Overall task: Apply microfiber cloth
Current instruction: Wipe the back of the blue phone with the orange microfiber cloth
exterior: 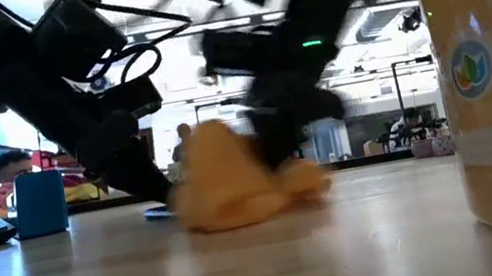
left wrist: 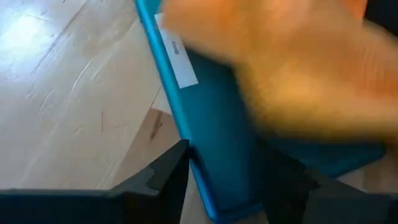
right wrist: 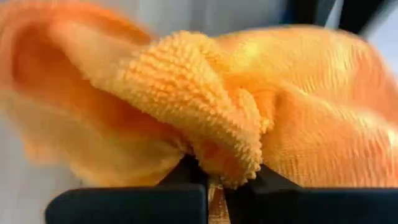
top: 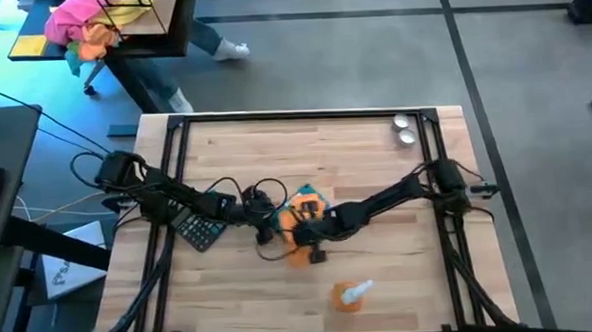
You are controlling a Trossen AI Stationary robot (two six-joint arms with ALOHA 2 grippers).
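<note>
Light wooden table [top: 381, 272] carrying everything. Dark calculator [top: 199, 230] lying left of centre. Teal flat case [top: 308, 201] lying mid-table, microfiber cloth [top: 299, 231] bunching on it. Spray bottle [top: 350, 296] standing upright near front edge. Two small round silver objects [top: 404, 129] sitting at far right corner.

Both arms are extended inward to the table centre. The right end effector [top: 301, 229] is clamped; the left end effector [top: 266, 219] is clamped alongside.
</note>
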